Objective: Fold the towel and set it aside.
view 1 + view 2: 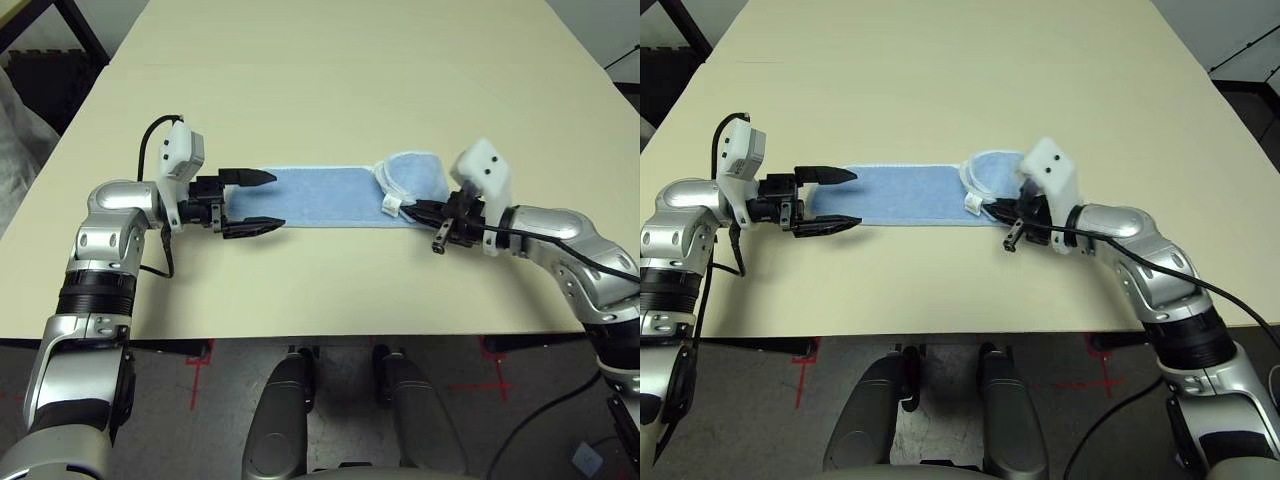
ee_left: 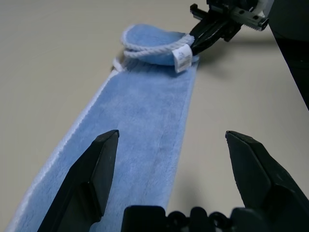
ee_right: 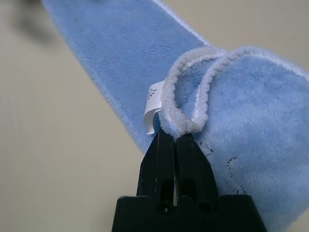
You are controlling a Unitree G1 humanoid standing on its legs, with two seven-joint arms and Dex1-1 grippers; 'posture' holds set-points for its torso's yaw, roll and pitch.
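Note:
The light blue towel (image 1: 330,195) lies on the table as a long narrow strip running left to right. Its right end is raised and curled back over the strip, showing the whitish hem (image 3: 186,96) and a small white tag (image 3: 153,104). My right gripper (image 1: 412,208) is shut on that raised end at the hem, as the right wrist view (image 3: 175,137) shows. At the strip's left end, my left gripper (image 1: 275,200) stands open, one finger (image 2: 91,169) over the towel's edge and the other over bare table.
The beige table (image 1: 330,80) extends far behind the towel. Its front edge (image 1: 320,335) runs close below both arms. Dark floor and a black frame (image 1: 50,60) lie beyond the table's left side.

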